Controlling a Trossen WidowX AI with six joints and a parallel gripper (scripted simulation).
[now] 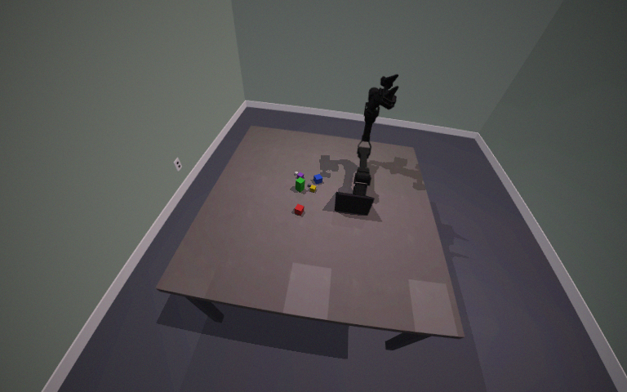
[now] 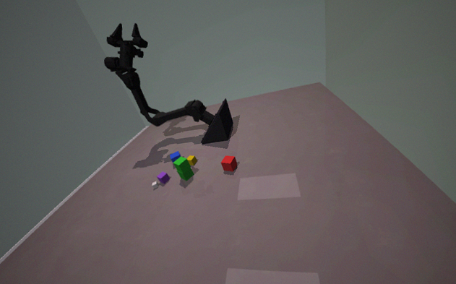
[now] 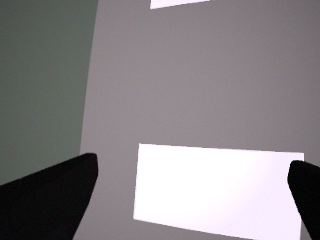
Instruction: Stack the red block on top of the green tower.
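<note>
On the brown wooden table (image 1: pixel 259 258), the small red cube (image 1: pixel 299 209) sits apart from the upright green block tower (image 1: pixel 300 184), with the black robot base (image 1: pixel 353 203) beside both.

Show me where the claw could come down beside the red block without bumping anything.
Every side of the red block is bare table. Crowding lies beyond it: the green tower stands among the purple, blue and yellow blocks.

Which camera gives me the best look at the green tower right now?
The exterior view: the green tower shows largest there, side-on, with its height and neighbouring blocks clear. The top view shows it smaller, from above. The wrist view misses it entirely, showing only ceiling panels between the open hand.
</note>
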